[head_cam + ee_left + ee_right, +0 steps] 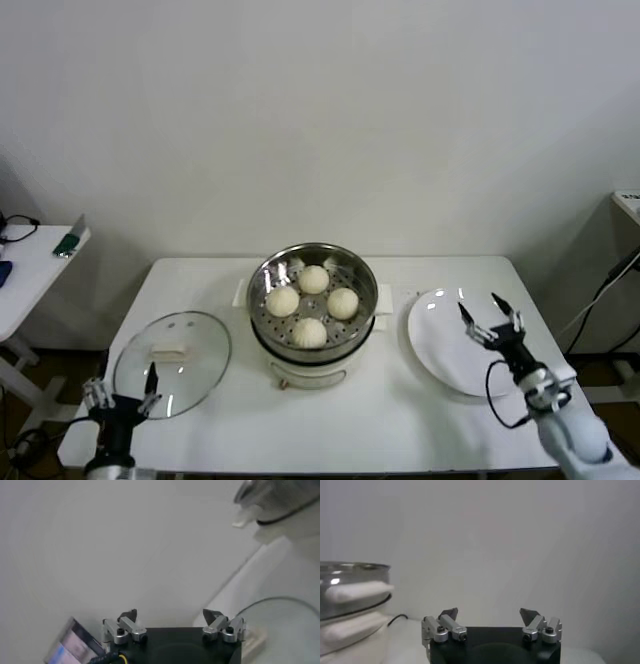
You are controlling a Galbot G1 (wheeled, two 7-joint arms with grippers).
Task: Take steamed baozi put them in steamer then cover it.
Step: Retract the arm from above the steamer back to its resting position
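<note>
Several cream-white baozi (313, 279) lie on the perforated tray inside the shiny steel steamer (268, 282) on its cream base at the table's middle. The steamer also shows in the right wrist view (350, 587). The clear glass cover (195, 340) with its cream handle lies flat on the table to the steamer's left. My left gripper (122, 391) is open and empty at the cover's near edge. My right gripper (490, 318) is open and empty above the white plate, right of the steamer. Both grippers show open in their wrist views, left (172, 616) and right (490, 613).
A flat white round plate (440, 340) lies at the table's right. A side table (30, 265) with a small device stands at the far left. The white wall is close behind the table. A cable hangs at the right edge.
</note>
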